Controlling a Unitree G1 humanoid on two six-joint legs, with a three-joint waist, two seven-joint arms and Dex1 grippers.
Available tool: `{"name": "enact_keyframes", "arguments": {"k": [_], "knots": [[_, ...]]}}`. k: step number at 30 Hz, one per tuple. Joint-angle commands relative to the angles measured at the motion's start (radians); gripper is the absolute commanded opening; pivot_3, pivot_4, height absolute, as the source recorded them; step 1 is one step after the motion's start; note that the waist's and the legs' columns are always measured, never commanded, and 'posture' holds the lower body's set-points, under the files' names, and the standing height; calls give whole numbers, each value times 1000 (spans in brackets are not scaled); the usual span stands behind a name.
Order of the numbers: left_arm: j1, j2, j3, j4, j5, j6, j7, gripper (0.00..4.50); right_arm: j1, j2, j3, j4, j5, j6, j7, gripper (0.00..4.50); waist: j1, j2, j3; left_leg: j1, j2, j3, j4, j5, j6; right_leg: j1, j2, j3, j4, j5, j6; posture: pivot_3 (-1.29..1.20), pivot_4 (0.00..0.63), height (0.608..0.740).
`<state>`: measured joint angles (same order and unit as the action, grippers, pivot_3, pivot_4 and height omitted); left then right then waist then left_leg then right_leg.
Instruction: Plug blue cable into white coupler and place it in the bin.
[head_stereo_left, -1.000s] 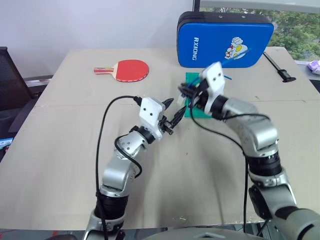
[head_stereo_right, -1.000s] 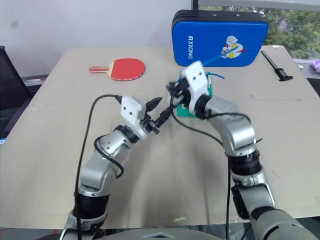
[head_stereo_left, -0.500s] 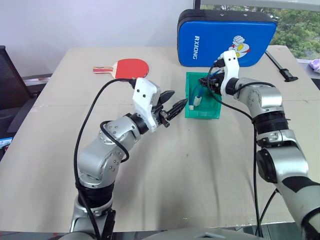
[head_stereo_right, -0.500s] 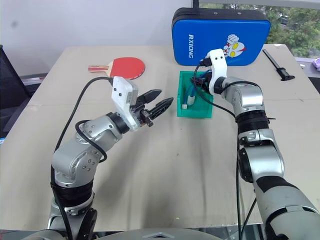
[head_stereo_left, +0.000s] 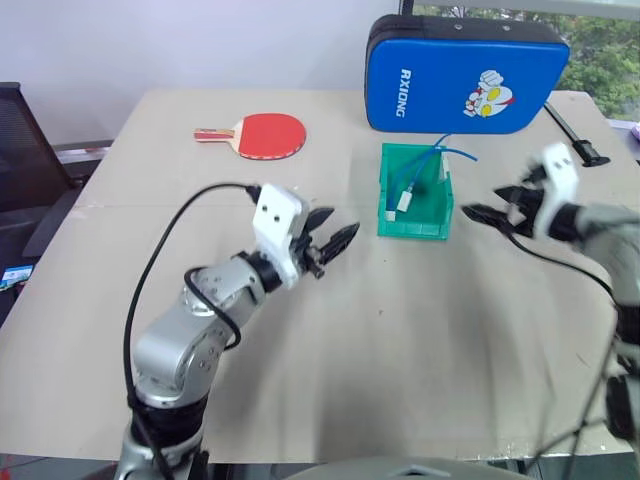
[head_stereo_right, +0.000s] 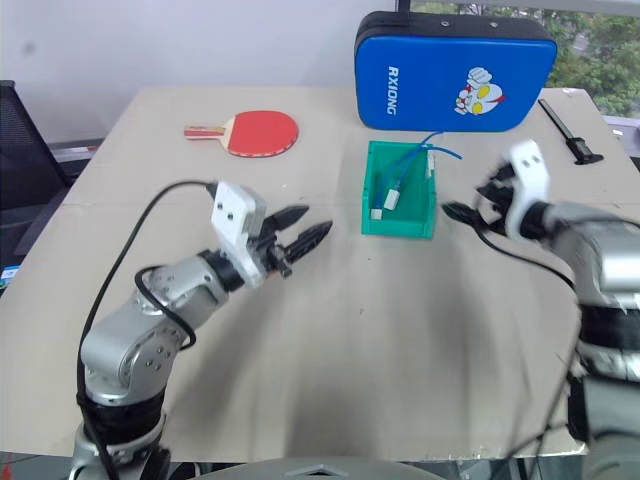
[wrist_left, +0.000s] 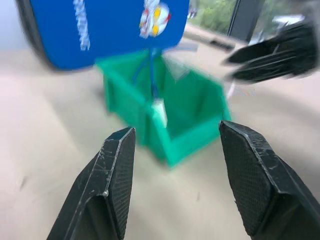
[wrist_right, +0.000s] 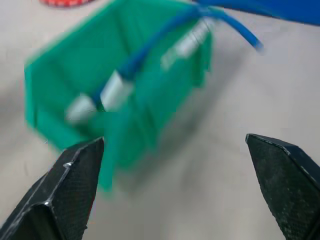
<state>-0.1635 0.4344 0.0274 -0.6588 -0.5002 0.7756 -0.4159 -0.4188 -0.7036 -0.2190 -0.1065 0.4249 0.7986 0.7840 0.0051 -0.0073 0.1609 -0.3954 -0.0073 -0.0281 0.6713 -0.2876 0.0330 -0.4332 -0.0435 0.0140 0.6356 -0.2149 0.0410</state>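
Note:
The green bin (head_stereo_left: 432, 226) stands on the table right of centre. Inside it lies the blue cable (head_stereo_left: 423, 166), one end joined to the white coupler (head_stereo_left: 404, 201), while a loop of cable hangs over the far right rim. My right gripper (head_stereo_left: 487, 205) is open and empty, just right of the bin and pointing at it. My left gripper (head_stereo_left: 345, 220) is open and empty too, a short way left of the bin. In the right wrist view the cable (wrist_right: 145, 55) and coupler (wrist_right: 115, 90) lie in the bin (wrist_right: 55, 110) ahead of that gripper's fingers.
A red table-tennis paddle (head_stereo_left: 268, 134) lies at the back left. A big blue padded case (head_stereo_left: 465, 75) stands upright behind the bin. A black tool (head_stereo_left: 578, 140) lies at the back right near the table edge.
My right gripper opened over the bin, left the cable and coupler inside, and swung away to the right. My left gripper drew back a little from the bin, still open.

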Motion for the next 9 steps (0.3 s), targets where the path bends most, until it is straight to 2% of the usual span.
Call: {"name": "enact_keyframes", "arguments": {"k": [1, 4, 9], "knots": [[153, 51, -10, -8, 87, -150, -49, 2709, 204, 35, -94, -97, 49, -281, 156, 4479, -4, 0, 0, 1, 1, 1, 0, 0, 0, 1, 1, 1, 0, 0, 0, 0, 150, 740], [273, 58, -1, 40, 113, -284, -108, 2709, 387, 50, -92, -70, 33, -428, 239, 4479, -3, 0, 0, 4, 3, 1, 0, -1, 1, 3, 4, 1, 1, 0, 0, 0, 150, 740], [360, 47, 10, 120, 150, -405, -136, 2709, 516, 68, -85, -15, 57, -534, 318, 4479, -3, 0, 3, 19, 2, 7, 2, 0, 2, 16, 5, 3, 2, -3, -4, 0, 150, 740]]}}
